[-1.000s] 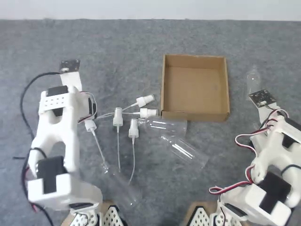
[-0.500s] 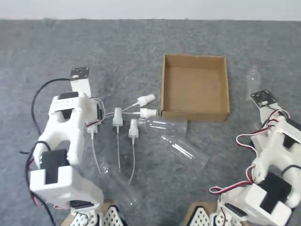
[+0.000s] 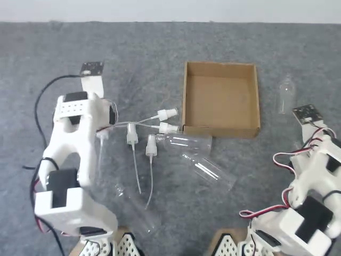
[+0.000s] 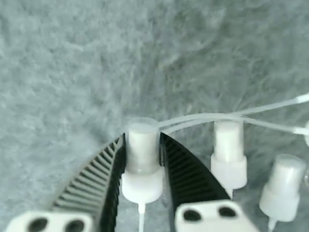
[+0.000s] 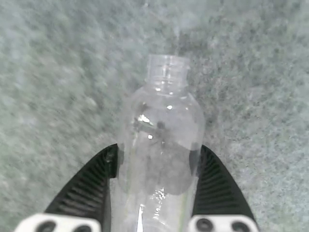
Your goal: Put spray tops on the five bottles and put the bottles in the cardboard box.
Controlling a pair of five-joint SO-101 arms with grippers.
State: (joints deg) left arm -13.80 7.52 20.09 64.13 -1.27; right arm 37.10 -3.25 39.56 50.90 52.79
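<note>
White plastic spray top [image 4: 141,166] with thin dip tube: light, hard, slick. Tube bends easily, so best taken by the collar. Found on grey tabletop [image 3: 160,53], left of brown cardboard box [image 3: 221,129], beside other tops. Left pincer [image 4: 142,145] clamped on its collar, arm folded low over it. Right pincer [image 5: 157,154] straddling clear plastic bottle [image 5: 161,130] — gripped or merely flanked, cannot tell.

Far grey felt table [image 3: 133,53] lies open to me; white plastic spray tops [image 3: 151,145] and clear bottles [image 3: 208,169] clutter the middle.
</note>
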